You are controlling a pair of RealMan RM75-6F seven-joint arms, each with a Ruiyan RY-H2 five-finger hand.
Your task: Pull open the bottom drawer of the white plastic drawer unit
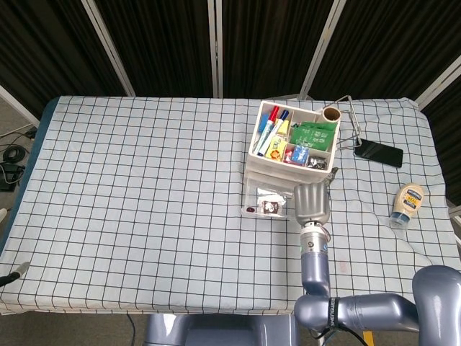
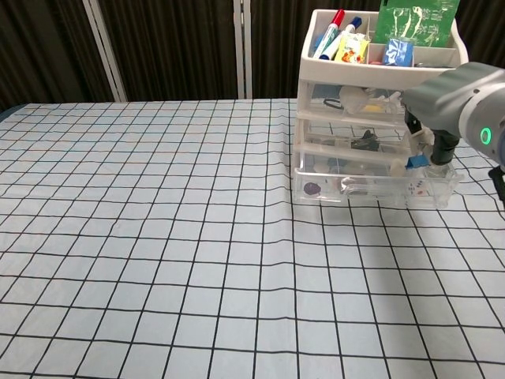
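The white plastic drawer unit [image 1: 250, 167] [image 2: 380, 76] stands right of the table's middle, with a tray of markers and packets on top. Its clear bottom drawer [image 1: 263, 196] [image 2: 371, 190] is pulled partly out toward me and shows small items inside. My right hand [image 1: 311, 201] [image 2: 442, 118] is at the drawer's right front corner, back of the hand up. Its fingers [image 2: 443, 150] reach down at the drawer's right end. Whether they grip the rim is not visible. My left hand's fingertip shows at the head view's left edge.
A black phone [image 1: 378, 152] lies to the right of the unit, with a wire stand [image 1: 351, 122] behind it. A squeeze bottle [image 1: 408, 202] lies near the right edge. The checked cloth [image 1: 144, 180] covers the table.
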